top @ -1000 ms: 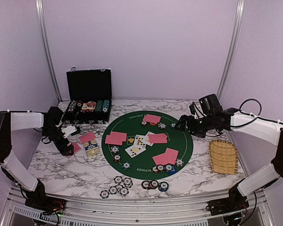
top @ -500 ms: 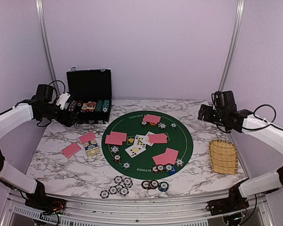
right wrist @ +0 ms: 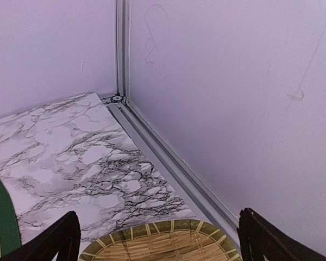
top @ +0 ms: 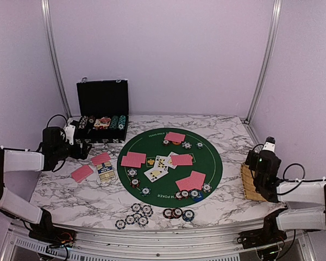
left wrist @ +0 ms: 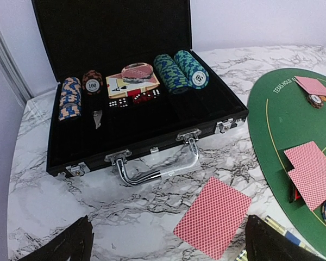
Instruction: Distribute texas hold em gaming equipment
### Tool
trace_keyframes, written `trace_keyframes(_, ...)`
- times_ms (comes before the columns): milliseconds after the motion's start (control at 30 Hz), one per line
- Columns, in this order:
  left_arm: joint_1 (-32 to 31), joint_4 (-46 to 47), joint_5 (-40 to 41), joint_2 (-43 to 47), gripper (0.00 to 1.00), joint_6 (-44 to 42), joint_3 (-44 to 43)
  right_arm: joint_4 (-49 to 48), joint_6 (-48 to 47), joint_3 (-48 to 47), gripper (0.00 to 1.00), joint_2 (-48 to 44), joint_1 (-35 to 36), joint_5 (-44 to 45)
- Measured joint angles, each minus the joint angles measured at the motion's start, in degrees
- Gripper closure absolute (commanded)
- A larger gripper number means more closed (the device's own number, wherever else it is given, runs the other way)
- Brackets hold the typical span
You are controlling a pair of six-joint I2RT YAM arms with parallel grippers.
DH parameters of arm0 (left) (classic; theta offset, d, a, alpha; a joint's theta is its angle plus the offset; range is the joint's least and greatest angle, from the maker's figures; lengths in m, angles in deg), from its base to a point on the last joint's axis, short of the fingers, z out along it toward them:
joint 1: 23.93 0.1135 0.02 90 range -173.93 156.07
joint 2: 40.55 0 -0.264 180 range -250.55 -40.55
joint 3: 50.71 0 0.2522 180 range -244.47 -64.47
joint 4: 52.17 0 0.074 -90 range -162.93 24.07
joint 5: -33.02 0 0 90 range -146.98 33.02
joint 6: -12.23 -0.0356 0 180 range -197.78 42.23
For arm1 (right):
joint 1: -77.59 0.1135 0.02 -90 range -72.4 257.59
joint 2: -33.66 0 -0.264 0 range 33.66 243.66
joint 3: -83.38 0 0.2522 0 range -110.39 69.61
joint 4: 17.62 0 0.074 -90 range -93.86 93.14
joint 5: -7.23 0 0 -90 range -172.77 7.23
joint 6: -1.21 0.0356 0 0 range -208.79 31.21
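Observation:
Red-backed cards [top: 181,159] lie in pairs around the green mat [top: 212,163], with face-up cards [top: 157,166] in its middle and small chip groups [top: 193,193] beside the pairs. Loose chips [top: 135,215] sit near the front edge. Off the mat on the left lie two more red-backed cards [top: 82,173], one of them also in the left wrist view [left wrist: 213,216]. My left gripper [top: 82,150] [left wrist: 171,242] hangs open and holds nothing, low over the marble in front of the case. My right gripper [top: 256,163] [right wrist: 160,239] is open and holds nothing over the tray.
The black hinged case [top: 102,117] [left wrist: 152,128] stands open at the back left with chip stacks, dice and a deck inside. A woven yellow tray [top: 257,182] [right wrist: 168,224] lies at the right edge. The frame rail [right wrist: 168,157] and purple wall are close on its right.
The right arm pulled away from the mat, and the left one rose. The left went from over the loose card to the table's left side. The right went from the mat's far right to over the tray.

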Motion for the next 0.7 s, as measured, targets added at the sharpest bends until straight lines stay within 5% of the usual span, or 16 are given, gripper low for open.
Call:
trace_keyframes(233, 0.87, 17.07, 2.1, -2.1, 0.01, 0.68, 8.87, -20.81, -5.4, 5.6, 0.01, 5.51, -0.79, 1.11)
trace_keyframes(700, 2.86, 38.53, 6.91, -6.73, 0.01, 3.45, 15.69, -39.65, -10.32, 5.86, 0.01, 16.63, -7.28, -9.55)
